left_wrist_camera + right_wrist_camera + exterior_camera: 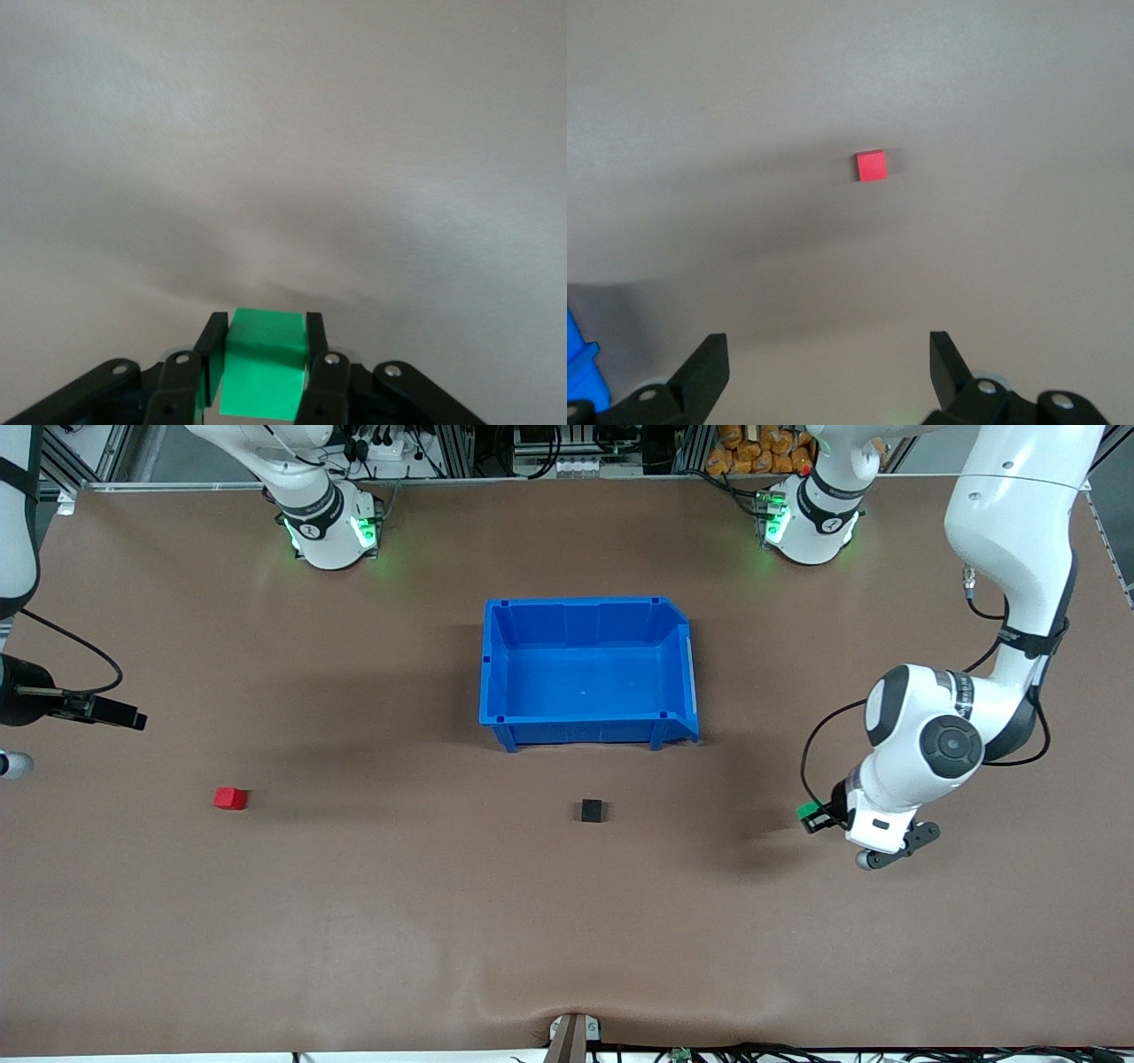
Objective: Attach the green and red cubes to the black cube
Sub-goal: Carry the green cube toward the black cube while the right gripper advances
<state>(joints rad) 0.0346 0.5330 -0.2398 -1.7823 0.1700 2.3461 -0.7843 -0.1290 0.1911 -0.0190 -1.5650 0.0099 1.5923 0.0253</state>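
Left gripper (817, 816): hanging in the air over bare table at the left arm's end, its jaws pressing shut on the green cube
Green cube (263, 363): sitting clamped between the two black fingers (316, 350) of the left gripper, one flat side facing the wrist camera, off the table
Right gripper (824, 363): waiting in the air over the right arm's end of the table, jaws standing wide apart and holding nothing
Right fingers (704, 365): showing in the right wrist view as two black tips with bare table between them, the red cube lying well apart from them
Red cube (229, 798): lying on the table toward the right arm's end, alone, nothing touching it
Black cube (592, 810): resting on the table near the middle, nearer to the front camera than the blue bin, well apart from both coloured cubes
Blue bin (498, 657): standing upright in the middle of the table, showing nothing inside
Table (443, 921): brown surface carrying the bin, the red cube and the black cube
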